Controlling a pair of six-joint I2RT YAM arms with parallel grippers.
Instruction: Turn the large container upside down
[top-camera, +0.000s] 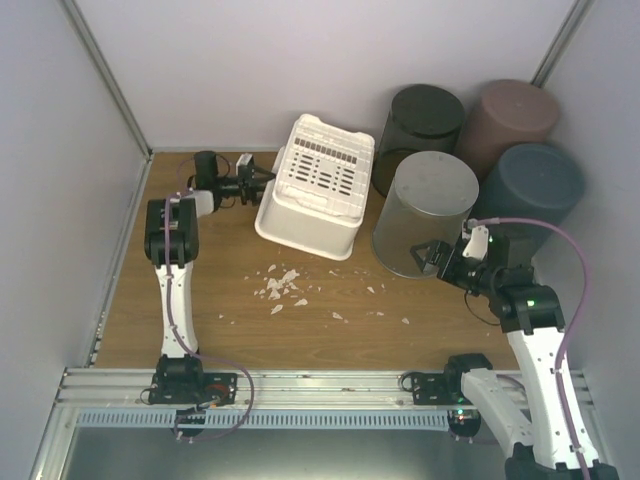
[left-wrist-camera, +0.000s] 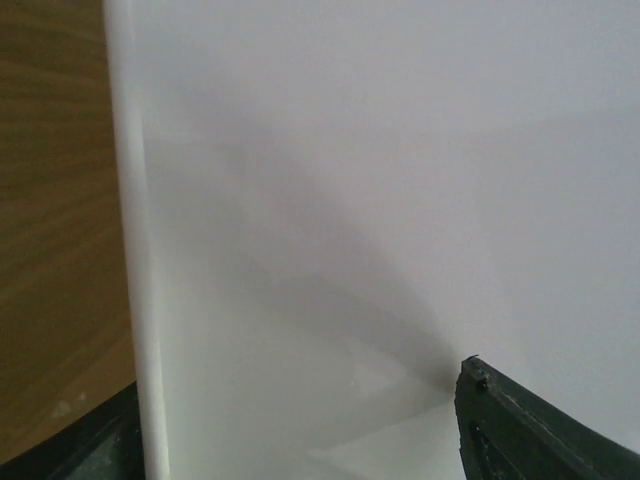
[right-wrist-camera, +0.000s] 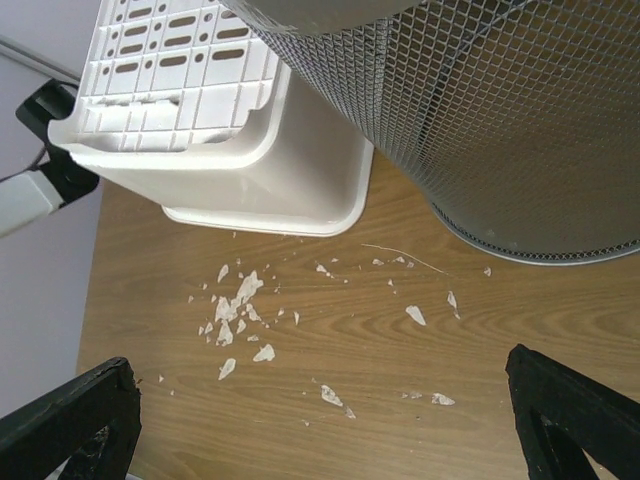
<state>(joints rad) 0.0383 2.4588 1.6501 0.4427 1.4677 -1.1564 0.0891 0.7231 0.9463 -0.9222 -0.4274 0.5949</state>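
1. The white basket (top-camera: 315, 185) sits on the wooden worktop (top-camera: 220, 310) close to the back wall. A slotted face is turned upward and plain walls run down to the worktop. We cannot tell for certain whether that slotted face is its base.
2. The left tool (top-camera: 262, 185) is at the basket's left side, reaching in roughly level. In the left wrist view we see its two dark fingers (left-wrist-camera: 530, 430) spread wide. A white edge and wall of the basket fill the space between them. We cannot tell whether either finger touches the plastic.
3. The right tool (top-camera: 433, 258) is to the right of the basket and further forward, well apart from it. We see its fingers (right-wrist-camera: 70, 420) spread wide with nothing between them, above bare worktop.
4. A grey mesh bin (top-camera: 425, 210) stands just beside the basket on its right, and the right tool is close to that bin's front.
5. Further right of the basket we count three more bins. A black mesh bin (top-camera: 420, 120) and a brown bin (top-camera: 510, 120) stand toward the back, and a dark blue bin (top-camera: 530, 185) stands beyond the grey one.
6. Small white scraps (top-camera: 280, 285) lie scattered on the worktop just in front of the basket.
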